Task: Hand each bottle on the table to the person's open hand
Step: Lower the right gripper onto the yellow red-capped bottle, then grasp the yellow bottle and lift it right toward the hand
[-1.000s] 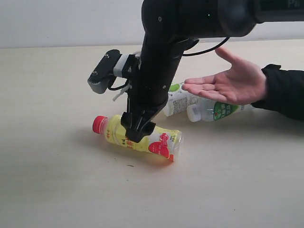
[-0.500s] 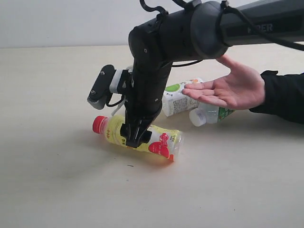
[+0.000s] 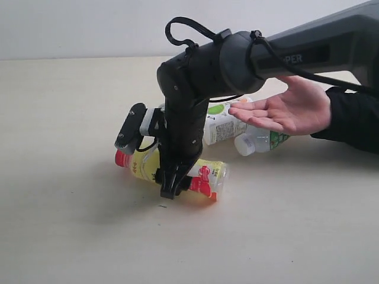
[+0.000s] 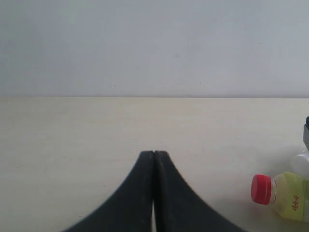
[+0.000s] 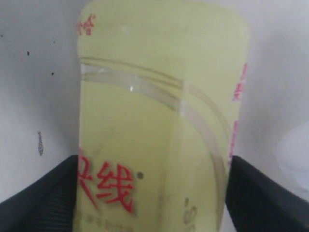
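Note:
The yellow bottle (image 3: 204, 174) with a red cap (image 3: 122, 158) lies on its side on the table (image 3: 71, 225). My right gripper (image 3: 176, 184) is down over its middle, open, with one finger on each side. In the right wrist view the yellow bottle (image 5: 154, 121) fills the gap between the black fingers (image 5: 38, 198). The person's open hand (image 3: 290, 112) is held palm up above the white-labelled bottle (image 3: 222, 125) and the green-labelled clear bottle (image 3: 260, 141). My left gripper (image 4: 154, 153) is shut and holds nothing. The red-labelled clear bottle is out of view.
The left wrist view shows the yellow bottle's red cap (image 4: 261, 189) off to one side, with bare table (image 4: 72, 135) ahead and a pale wall behind. The person's black sleeve (image 3: 355, 118) rests at the table's right.
My right arm has come down, and its fingers, which stood at the top of the yellow bottle, now reach lower around it near the table. The hand has stayed about where it was.

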Robot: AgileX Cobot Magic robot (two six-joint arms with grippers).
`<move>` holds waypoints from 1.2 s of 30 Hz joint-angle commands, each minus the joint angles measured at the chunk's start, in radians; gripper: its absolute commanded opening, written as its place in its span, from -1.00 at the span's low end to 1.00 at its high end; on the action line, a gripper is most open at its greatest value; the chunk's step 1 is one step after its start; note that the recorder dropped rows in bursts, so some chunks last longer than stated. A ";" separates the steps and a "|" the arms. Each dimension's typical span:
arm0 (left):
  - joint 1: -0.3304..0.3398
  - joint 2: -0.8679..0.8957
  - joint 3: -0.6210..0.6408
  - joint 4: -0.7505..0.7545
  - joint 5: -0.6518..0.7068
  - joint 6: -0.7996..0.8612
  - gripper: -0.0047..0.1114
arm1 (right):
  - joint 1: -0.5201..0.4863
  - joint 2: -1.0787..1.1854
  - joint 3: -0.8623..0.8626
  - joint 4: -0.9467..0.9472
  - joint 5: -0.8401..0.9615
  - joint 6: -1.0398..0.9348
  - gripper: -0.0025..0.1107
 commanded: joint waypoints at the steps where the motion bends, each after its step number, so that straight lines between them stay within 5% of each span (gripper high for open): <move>1: 0.000 -0.006 0.003 0.003 -0.002 0.002 -0.92 | 0.000 0.012 -0.009 0.000 0.009 0.007 -0.03; 5: 0.000 -0.006 0.003 0.003 -0.002 0.002 -0.92 | 0.000 -0.005 -0.010 0.000 0.022 0.020 -0.89; 6: 0.000 -0.006 0.003 0.003 -0.002 0.002 -0.92 | 0.000 -0.023 -0.010 0.014 0.022 0.023 -0.96; 13: 0.000 -0.006 0.003 0.003 -0.002 0.002 -0.92 | 0.000 -0.219 -0.010 0.211 0.081 0.109 -0.96; 27: 0.000 -0.006 0.003 0.003 -0.002 0.002 -0.92 | -0.005 -0.534 -0.008 -0.007 0.309 0.456 -0.96; 36: 0.000 -0.006 0.003 0.003 -0.002 0.002 -0.92 | -0.153 -0.643 0.035 -0.007 0.365 0.454 -0.96</move>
